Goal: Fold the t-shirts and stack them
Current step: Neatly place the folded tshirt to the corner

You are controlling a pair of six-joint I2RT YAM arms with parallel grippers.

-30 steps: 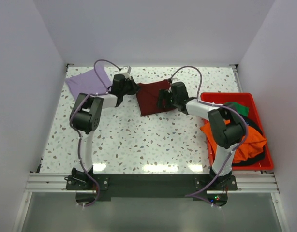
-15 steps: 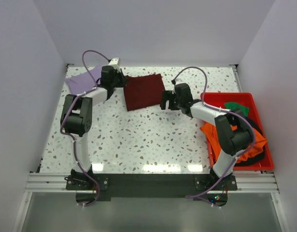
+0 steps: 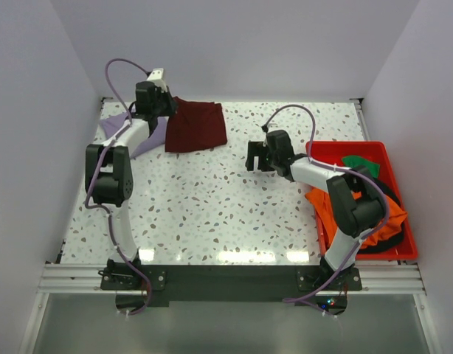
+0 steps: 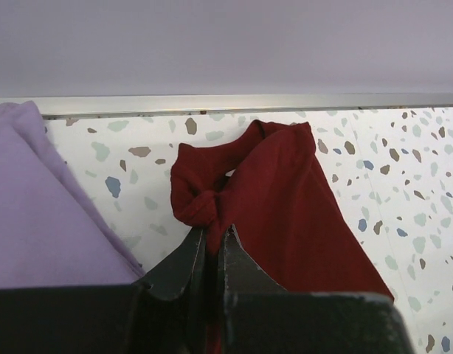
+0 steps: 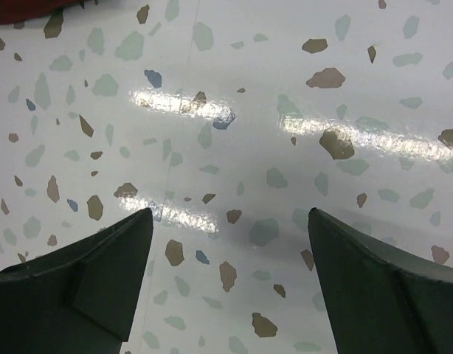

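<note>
The big speckled table (image 3: 212, 214) fills most of the top view. On its right side sits a red bin (image 3: 337, 145), with its long side along the right edge of the table.

The dark maroon t-shirt (image 3: 201, 127) lies at the far edge of the table, a bit left of the middle. It is folded small, and one corner is bunched up into a lump. Just beside it on the left lies the lavender t-shirt (image 4: 49, 214), folded flat in the far left corner. The left arm reaches across part of it.

In the bin, the orange t-shirt (image 3: 374, 221) is the biggest heap. It spills over the bin's left wall. A black t-shirt (image 3: 395, 193) pokes out next to it, and a green t-shirt (image 3: 363, 164) lies at the far end of the bin.

The left hand (image 4: 214, 234) is pinched tight on the bunched corner of the maroon t-shirt.

The right hand (image 5: 230, 221) is spread wide and holds nothing. It hangs over bare table, between the maroon t-shirt and the bin.
</note>
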